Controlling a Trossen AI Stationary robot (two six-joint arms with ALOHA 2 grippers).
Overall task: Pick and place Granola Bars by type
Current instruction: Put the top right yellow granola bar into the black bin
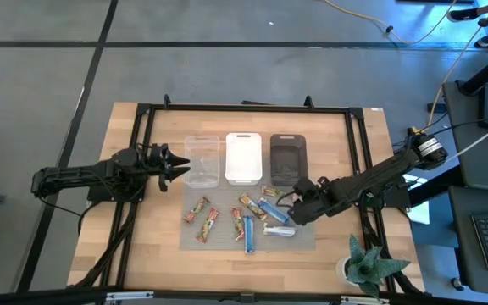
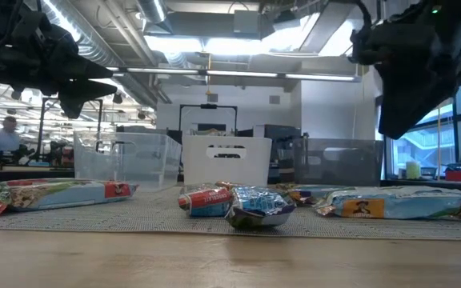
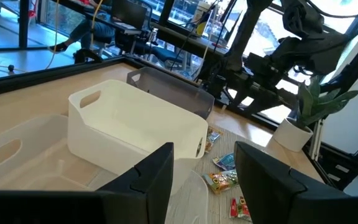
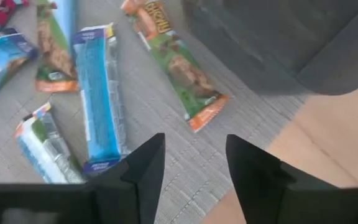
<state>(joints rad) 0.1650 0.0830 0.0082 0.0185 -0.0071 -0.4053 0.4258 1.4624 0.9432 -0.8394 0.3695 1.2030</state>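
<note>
Right gripper, fingers apart and holding nothing, hovers above the right end of the grey mat, toward the right edge of the tabletop; its wrist view looks down between the fingers at bare mat, with a brown-orange bar ahead of them and a blue bar off to the left; left gripper waits over the clear bin near the tabletop's left side, fingers parted and empty.

Granola bars lie scattered across the mat, none yet in a bin; two red-green bars sit toward the mat's left end, blue and brown-orange ones toward its middle and right; a silver-blue bar lies just below the right gripper; clear bin, white bin and dark bin stand in a row along the mat's far edge.

Step in hand, by judgement: the right gripper's approach to one bar. To do it well, line the fingers across the bar's narrow width, not along it; centre over the bar's middle so it lifts level; descend until the fingertips meet the mat on either side; avoid catching the neighbouring wrapper, since the bars lie close together; close gently, as shiny wrappers may slip or crumple.
</note>
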